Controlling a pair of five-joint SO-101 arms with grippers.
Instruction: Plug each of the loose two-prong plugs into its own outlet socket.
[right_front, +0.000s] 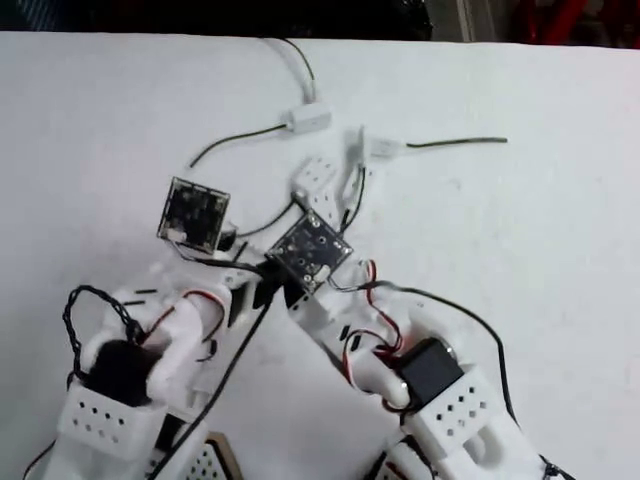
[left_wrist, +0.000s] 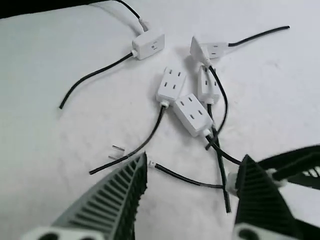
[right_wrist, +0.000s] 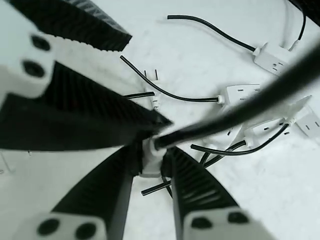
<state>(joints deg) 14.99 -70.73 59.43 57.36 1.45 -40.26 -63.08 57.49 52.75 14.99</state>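
Note:
Several white outlet sockets (left_wrist: 192, 114) with black cables lie clustered mid-table, one (left_wrist: 148, 45) farther back; they also appear in the high view (right_front: 318, 180) and the right wrist view (right_wrist: 242, 92). My right gripper (right_wrist: 151, 155) is shut on a white plug (right_wrist: 150, 167) whose black cable (right_wrist: 240, 107) runs up past the camera. My left gripper (left_wrist: 195, 160) is open just above the table, right beside the right one, with a thin black cable (left_wrist: 185, 179) lying between its fingers. Two bare prongs (left_wrist: 117, 149) sit on the table near its left finger (left_wrist: 125, 190).
Black cables (left_wrist: 90, 76) trail across the white table (right_front: 540, 230) around the sockets. Both arms (right_front: 440, 380) crowd together at the front centre, their wrist camera boards (right_front: 193, 215) close to each other. The table's right and far left sides have free room.

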